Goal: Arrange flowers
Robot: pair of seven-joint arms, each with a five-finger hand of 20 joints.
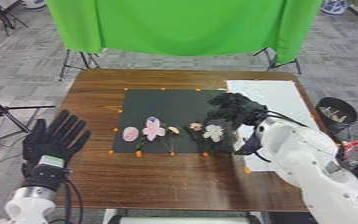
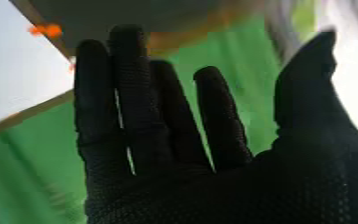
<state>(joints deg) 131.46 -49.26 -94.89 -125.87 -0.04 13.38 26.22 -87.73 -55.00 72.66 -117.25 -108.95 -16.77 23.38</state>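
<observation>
In the head view my right hand (image 1: 236, 109) is over the right part of the black mat (image 1: 158, 102), beside the white sheet. My right hand (image 2: 171, 145) has straight, open fingers in the right wrist view, and nothing is in it. A row of flowers lies along the mat's near side: a round pink one (image 1: 130, 133), a larger pink one (image 1: 154, 128), a small pale one (image 1: 173, 130), a small pinkish one (image 1: 196, 127) and a white one (image 1: 213, 132). At the table's left edge is my left hand (image 1: 51, 142), open and apart from the flowers.
The white sheet (image 1: 269, 92) lies right of the mat on the brown table (image 1: 167, 185). Small orange markers (image 1: 139, 154) line the mat. A black bin (image 1: 337, 111) stands off the table's right side. A green cloth (image 1: 175, 25) hangs behind the table.
</observation>
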